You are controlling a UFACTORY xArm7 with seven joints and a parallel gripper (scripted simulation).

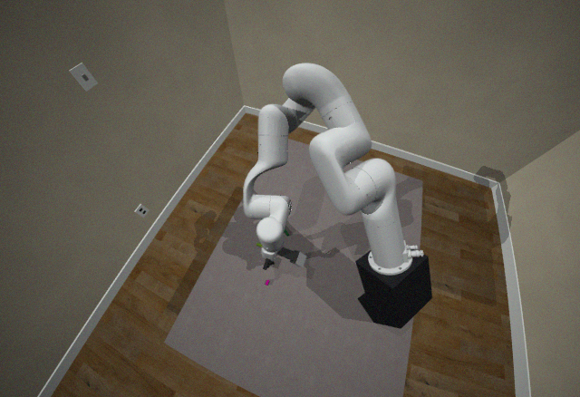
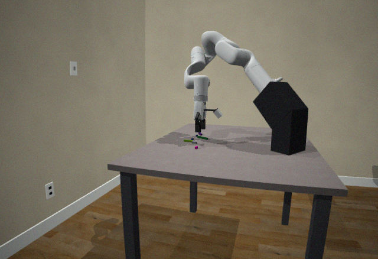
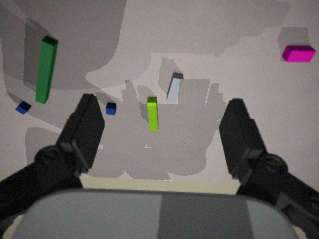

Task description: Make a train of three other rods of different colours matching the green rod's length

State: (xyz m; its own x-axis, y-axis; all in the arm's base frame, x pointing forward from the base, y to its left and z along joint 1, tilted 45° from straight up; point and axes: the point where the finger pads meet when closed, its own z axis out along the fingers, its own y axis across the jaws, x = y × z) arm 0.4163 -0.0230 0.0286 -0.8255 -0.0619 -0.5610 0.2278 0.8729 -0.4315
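On the tabletop (image 3: pixel 209 30), the green rod (image 3: pixel 45 70) lies left. The pincer (image 3: pixel 161 131) hangs spread wide and empty over the lime rod (image 3: pixel 153 114). Descend centred and straddle it squarely; the grey rod (image 3: pixel 174 88) and a blue rod (image 3: pixel 111 108) sit near.

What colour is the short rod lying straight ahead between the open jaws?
Lime, a short lime rod lying on the table; the wrist view shows it best.

White arm (image 2: pixel 231 55) arched, wrist vertical; gripper (image 3: pixel 160 130) downward, jaws fully apart, empty
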